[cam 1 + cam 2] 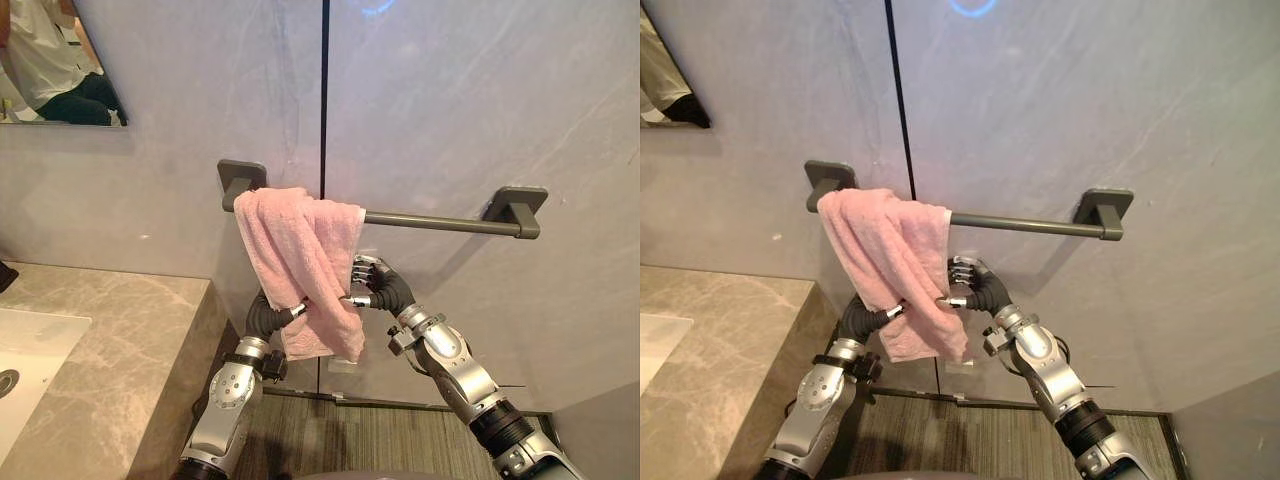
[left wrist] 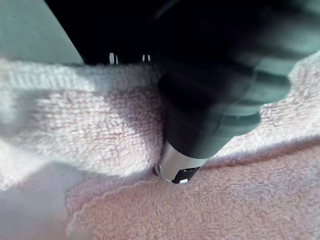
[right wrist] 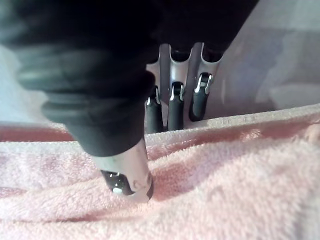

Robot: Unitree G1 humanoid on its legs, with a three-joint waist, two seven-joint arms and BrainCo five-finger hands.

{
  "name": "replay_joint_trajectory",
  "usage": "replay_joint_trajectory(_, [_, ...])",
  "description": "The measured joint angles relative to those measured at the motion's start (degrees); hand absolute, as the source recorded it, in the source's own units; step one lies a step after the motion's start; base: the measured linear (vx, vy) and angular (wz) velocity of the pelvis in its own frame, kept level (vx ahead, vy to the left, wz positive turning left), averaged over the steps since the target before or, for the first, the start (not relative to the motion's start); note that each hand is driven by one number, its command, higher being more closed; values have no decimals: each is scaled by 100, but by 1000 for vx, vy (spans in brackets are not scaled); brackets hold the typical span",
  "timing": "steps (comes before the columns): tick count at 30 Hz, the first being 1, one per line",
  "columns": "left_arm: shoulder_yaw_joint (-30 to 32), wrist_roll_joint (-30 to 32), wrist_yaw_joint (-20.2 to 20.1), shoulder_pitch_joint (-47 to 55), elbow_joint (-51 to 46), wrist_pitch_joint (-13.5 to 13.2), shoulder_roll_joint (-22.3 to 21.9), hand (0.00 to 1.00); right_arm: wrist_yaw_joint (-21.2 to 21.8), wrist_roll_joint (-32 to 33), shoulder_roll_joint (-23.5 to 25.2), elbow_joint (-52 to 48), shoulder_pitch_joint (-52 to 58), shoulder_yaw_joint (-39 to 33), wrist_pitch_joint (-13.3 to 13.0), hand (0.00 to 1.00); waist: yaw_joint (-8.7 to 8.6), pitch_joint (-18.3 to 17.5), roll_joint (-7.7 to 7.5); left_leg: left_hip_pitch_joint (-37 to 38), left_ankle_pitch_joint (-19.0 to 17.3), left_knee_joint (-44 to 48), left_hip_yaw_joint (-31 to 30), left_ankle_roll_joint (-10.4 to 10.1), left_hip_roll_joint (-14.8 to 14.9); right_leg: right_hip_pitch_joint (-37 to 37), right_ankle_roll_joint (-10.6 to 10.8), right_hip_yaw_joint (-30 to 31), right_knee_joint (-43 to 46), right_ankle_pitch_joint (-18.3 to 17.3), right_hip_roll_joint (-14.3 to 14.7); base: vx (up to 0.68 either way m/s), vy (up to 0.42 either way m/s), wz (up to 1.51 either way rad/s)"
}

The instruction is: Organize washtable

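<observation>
pink towel (image 1: 300, 250) bunching at 9 o'clock on the bar (image 1: 440, 221) is risking slipping off under uneven tugging; left hand is pinching it, right hand is still closing.

Two silver-grey arms in smooth metal shells belonged to the humanoid. The left arm (image 1: 228, 392) carried a round joint housing below the wrist, and the right arm (image 1: 455, 362) wore a black ribbed band near the elbow. A dark ribbed cover sheathed the back and wrist of the left hand (image 1: 266, 317) and of the right hand (image 1: 388, 288). The right hand's fingers (image 3: 176, 97) were slim silver bars with glossy dark tips, and its thumb (image 3: 127, 177) was silver with a dark inset.
</observation>
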Motion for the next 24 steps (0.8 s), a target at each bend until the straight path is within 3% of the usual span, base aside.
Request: replay_joint_trajectory(24, [32,-33,2,-4,9,0,6,100,-16,0,100,108,-149,-101,0,100,-5,-3,-5,-17,43,-7,-16,-32,85,-11,-8,7,6,5,75,-8,-4,0])
